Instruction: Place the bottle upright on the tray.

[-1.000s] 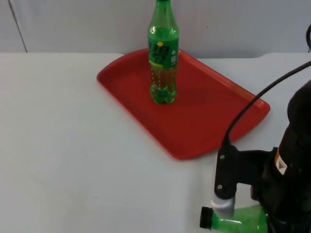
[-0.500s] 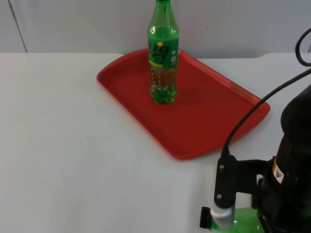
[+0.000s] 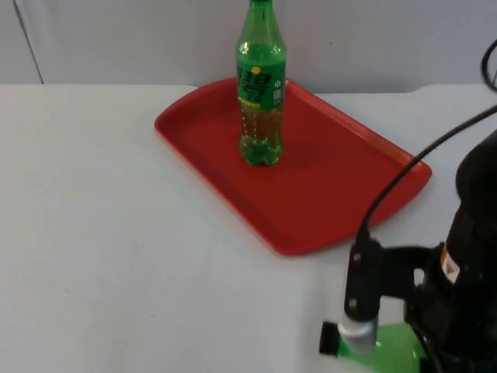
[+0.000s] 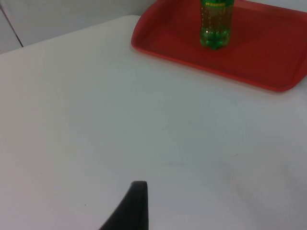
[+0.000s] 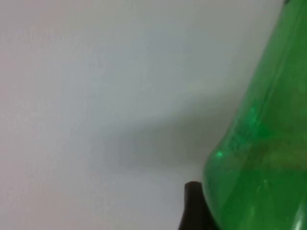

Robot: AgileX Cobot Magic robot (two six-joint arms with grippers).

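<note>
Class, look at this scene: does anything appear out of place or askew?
Yes. One green bottle stands upright on the red tray, but a second green bottle lies on its side on the white table, off the tray, by the right gripper.

Glossy green plastic bottle [image 3: 261, 85], apparently smooth red plastic tray [image 3: 326, 186].

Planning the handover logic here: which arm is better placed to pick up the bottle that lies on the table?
The right. Its right gripper is already down at the lying bottle, near the tray. The left gripper waits over bare table, far from that bottle.
</note>
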